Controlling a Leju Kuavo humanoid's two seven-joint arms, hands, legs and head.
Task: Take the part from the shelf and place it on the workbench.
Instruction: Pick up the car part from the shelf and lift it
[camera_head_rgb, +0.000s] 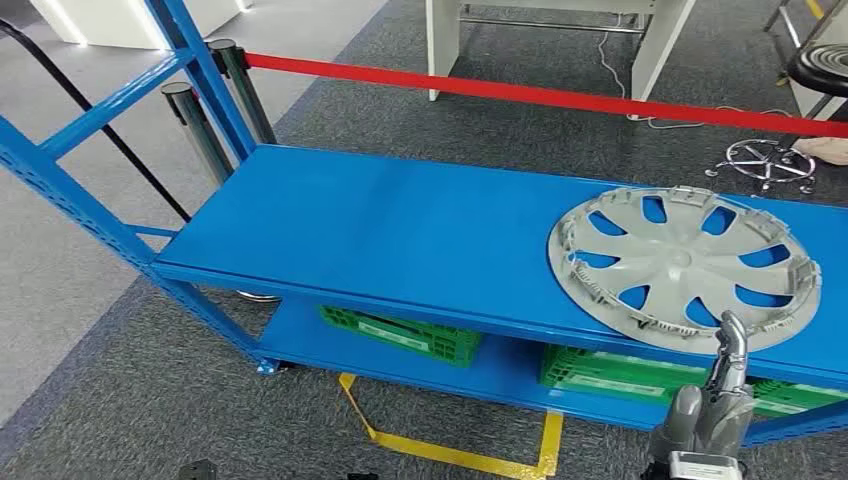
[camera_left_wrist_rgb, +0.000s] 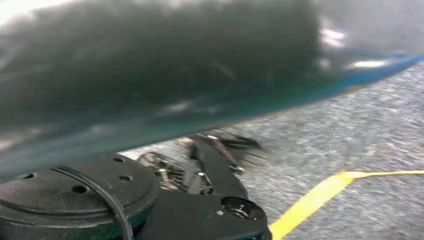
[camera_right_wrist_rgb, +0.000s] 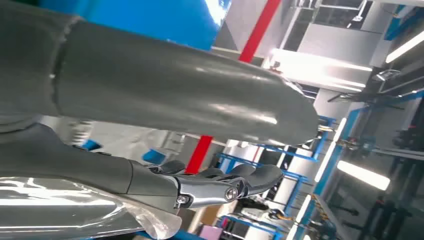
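**Right hand at the hubcap's near rim, grasp unconfirmed**

While the right hand reaches up at the front edge, the blue shelf (camera_head_rgb: 400, 230) takes up most of the head view, its top deck bare along the left and middle. Green crates (camera_head_rgb: 405, 335) sit on the lower deck. Red barrier tape (camera_head_rgb: 540, 95) runs across behind, over grey carpet; yellow floor tape (camera_head_rgb: 450, 455) marks the near side.

The part, a silver hubcap (camera_head_rgb: 685, 265), lies flat on the top deck at its right end, inner face up, its near rim close to the shelf's front edge.

Right hand (camera_head_rgb: 725, 385): comes up from below the edge, one finger raised against the hubcap's near rim. Right wrist view shows the thumb above and the fingers (camera_right_wrist_rgb: 225, 187) extended below with a gap between; whether the rim sits inside that gap I cannot tell. Not a confirmed hold.

Left hand (camera_left_wrist_rgb: 205, 165): hangs low over the carpet, blurred; fingers look loosely spread, nothing in them.

Risks, as judged:
- Pinch on a thin rim only: the wide disc could pivot and slip free.
- A push rather than a grip would slide the hubcap back, away from reach.
- Lifting one edge could drag the far rim across the deck.
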